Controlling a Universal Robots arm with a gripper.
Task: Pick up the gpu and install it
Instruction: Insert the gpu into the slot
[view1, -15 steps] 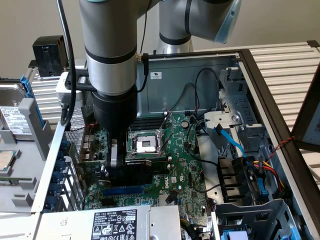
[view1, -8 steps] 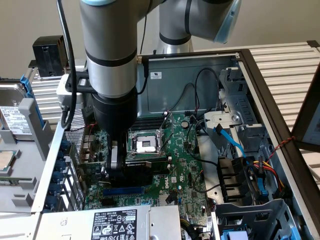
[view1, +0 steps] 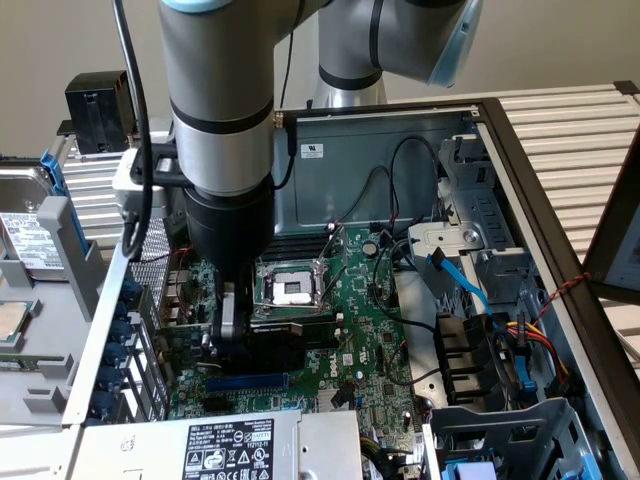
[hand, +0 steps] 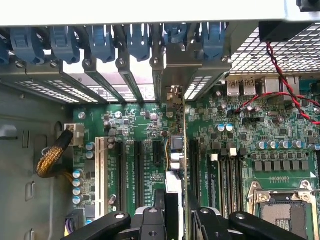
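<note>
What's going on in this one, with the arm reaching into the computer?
The arm's gripper is inside an open computer case, shut on the gpu. The card stands on edge over the motherboard, among its expansion slots, with its metal bracket up against the rear of the case. Whether the card is fully seated in a slot cannot be told.

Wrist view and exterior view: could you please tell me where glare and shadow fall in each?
Wrist view: the case rim is washed out white, and light glares through the slot openings; the pincer gripping the gpu is dark. Exterior view: even light, with the motherboard shaded under the arm.
</note>
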